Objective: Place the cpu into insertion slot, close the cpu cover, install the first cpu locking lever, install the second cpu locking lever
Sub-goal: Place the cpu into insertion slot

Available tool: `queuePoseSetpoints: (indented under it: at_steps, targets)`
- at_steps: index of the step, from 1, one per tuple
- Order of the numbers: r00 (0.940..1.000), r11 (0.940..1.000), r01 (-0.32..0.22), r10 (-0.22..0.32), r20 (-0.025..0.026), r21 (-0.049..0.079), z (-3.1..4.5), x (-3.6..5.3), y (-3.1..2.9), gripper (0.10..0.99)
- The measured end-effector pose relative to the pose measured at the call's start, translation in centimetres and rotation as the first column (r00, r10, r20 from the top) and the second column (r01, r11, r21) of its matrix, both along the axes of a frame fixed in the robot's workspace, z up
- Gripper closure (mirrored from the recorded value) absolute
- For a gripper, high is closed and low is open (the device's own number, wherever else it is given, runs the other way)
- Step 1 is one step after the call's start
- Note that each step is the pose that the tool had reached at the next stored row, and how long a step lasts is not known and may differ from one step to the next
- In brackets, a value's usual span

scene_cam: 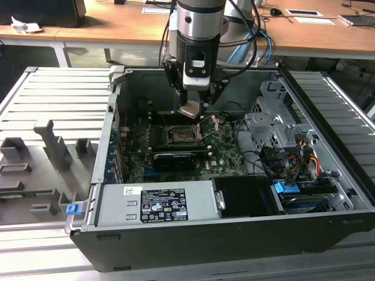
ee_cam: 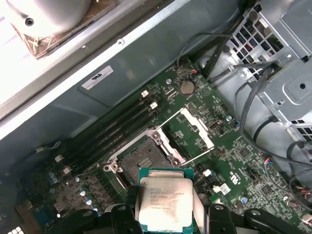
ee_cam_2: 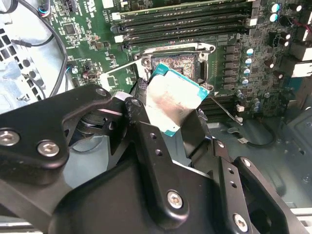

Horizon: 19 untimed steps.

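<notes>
The pincer (scene_cam: pixel 193 109) is clamped on the chip (ee_cam: pixel 163 202), holding it just above the open slot (ee_cam: pixel 144 161). The cover (ee_cam: pixel 196 127) lies flipped back beside the slot.

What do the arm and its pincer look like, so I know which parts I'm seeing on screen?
The arm is a silvery metal cylinder with dark bands, ending in a black housing that carries a white block. Black and blue cables trail behind it. The pincer is matte black, built of angular linked bars with round silver screw heads.
</notes>
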State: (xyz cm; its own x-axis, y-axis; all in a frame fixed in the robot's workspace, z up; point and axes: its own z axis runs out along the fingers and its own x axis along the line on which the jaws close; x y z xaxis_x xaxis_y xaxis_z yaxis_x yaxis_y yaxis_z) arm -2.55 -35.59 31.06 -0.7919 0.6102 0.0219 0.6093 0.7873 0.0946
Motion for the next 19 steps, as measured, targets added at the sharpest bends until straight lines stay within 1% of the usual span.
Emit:
queuePoseSetpoints:
  at_steps: [5, 11, 16, 19]
  targets:
    - [0.9995, 0.9995, 0.031, -0.031, 0.0, 0.0, -0.09, 0.0, 0.0, 0.561]
    - [0.9976, 0.9976, 0.07, -0.07, 0.0, 0.0, -0.2, 0.0, 0.0, 0.561]
    - [0.9939, 0.9939, 0.11, -0.11, 0.0, 0.0, -0.32, 0.0, 0.0, 0.561]
    - [0.9925, 0.9925, 0.122, -0.122, 0.0, 0.0, -0.36, 0.0, 0.0, 0.561]
